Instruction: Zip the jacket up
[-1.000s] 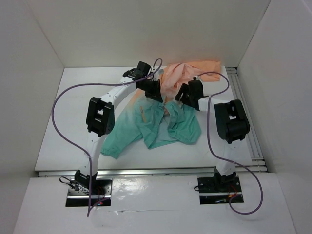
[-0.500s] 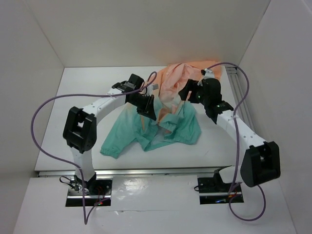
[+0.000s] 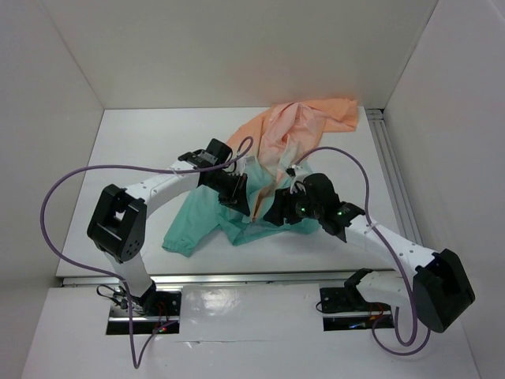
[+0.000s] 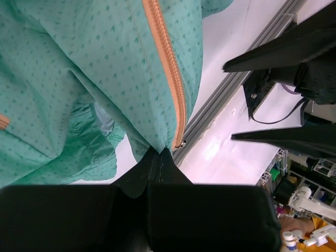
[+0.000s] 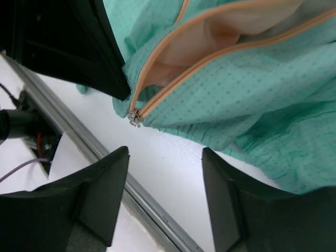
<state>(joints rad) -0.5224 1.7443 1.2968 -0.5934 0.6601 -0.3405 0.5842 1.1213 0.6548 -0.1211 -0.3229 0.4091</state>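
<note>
- Left gripper [image 4: 159, 153]: fingers clenched tight on the bottom hem of the jacket [image 4: 79, 68]. They pinch it right at the foot of the orange zipper [image 4: 167, 79].
- From the closed tips the zipper runs straight away across teal fabric. The cloth spreads to one side of the jaws.
- Right gripper [image 5: 165, 152]: jaws released and fingers well apart. Only bare white table [image 3: 118, 158] shows between them, and nothing is held.
- A small metal slider [image 5: 135, 118] sits just ahead of the open right jaws, off toward one fingertip. It is near that fingertip but not touching it.
- Beyond the slider the two orange tracks split apart with pale peach lining between them, so the front is unzipped there.
- In the right wrist view, the black body of the left gripper is just beside the slider, on its far side from the right jaws.
- From above, both grippers meet at the teal lower edge of the jacket, close together, with the left jaws just to the left of the right ones.
- The jacket lies crumpled on the table. Its peach end lies well beyond both sets of jaws, toward the far right corner.
- A teal sleeve cuff [image 3: 180, 245] trails nearer than the left jaws, toward the left arm's side.
- A grey rail [image 4: 218, 107] along the table edge passes beside the left jaws. The right gripper's two dark fingers show beyond it.
</note>
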